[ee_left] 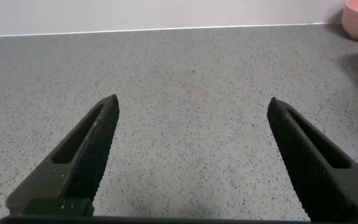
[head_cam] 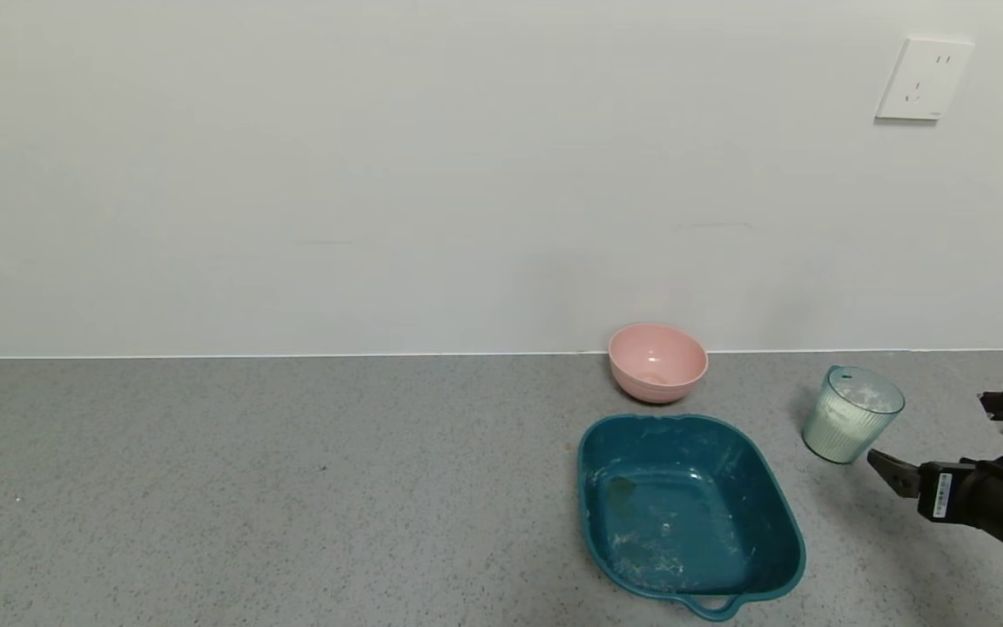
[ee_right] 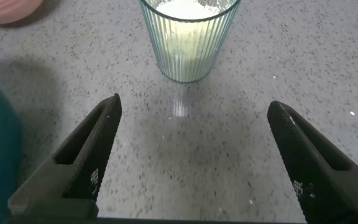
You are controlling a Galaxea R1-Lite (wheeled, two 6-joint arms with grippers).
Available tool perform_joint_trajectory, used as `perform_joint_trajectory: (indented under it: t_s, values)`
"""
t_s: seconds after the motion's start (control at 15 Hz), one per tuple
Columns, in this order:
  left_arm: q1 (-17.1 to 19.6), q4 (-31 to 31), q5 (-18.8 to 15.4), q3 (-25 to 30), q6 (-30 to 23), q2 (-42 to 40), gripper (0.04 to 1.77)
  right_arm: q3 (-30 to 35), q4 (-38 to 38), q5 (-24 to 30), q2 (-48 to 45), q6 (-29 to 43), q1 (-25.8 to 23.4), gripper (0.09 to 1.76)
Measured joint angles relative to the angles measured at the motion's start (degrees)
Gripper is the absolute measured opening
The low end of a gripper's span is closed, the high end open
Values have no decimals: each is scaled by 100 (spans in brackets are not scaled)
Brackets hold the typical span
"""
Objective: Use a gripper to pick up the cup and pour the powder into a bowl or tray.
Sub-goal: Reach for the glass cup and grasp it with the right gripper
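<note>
Standing upright on the grey speckled counter [head_cam: 292,488], the cup [head_cam: 851,414] is seen near the robot's right edge of the head view, with the powder [head_cam: 837,428] filling much of it. No contact between cup and claw is visible. The right gripper [ee_right: 191,115] is held low over the counter just short of the cup, its fingers [ee_right: 92,149] spread wide apart and nothing between them; the ribbed cup wall [ee_right: 188,43] is centred ahead of the gap in the right wrist view. In the head view much of the dark right gripper [head_cam: 893,473] is shown, a fingertip close to the cup's base.

The pink bowl [head_cam: 657,361] is placed by the white wall [head_cam: 380,174], well apart from the cup. The teal tray [head_cam: 771,488] is set in front of the bowl, between bowl and robot, with white smears on its floor. The left gripper [ee_left: 191,112] is shown only in its own wrist view, fingers wide open over bare counter, the pink bowl at the far edge
</note>
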Motion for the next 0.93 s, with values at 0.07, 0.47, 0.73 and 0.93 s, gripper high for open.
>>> perform_joint_trajectory:
  t_s: [0.07, 0.47, 0.73, 0.93]
  values:
    - [0, 0, 0, 0, -2, 0, 172, 40, -369, 5, 257, 13, 0, 171]
    - [-2, 0, 0, 0, 0, 0, 172, 140, -2467, 46, 1746, 168, 44, 171]
    - [0, 0, 2, 0, -2, 0, 172, 50, -2920, 20, 2413, 179, 66, 171]
    - [0, 0, 2, 0, -2, 0, 172, -193, -2918, 13, 2592, 179, 69, 171]
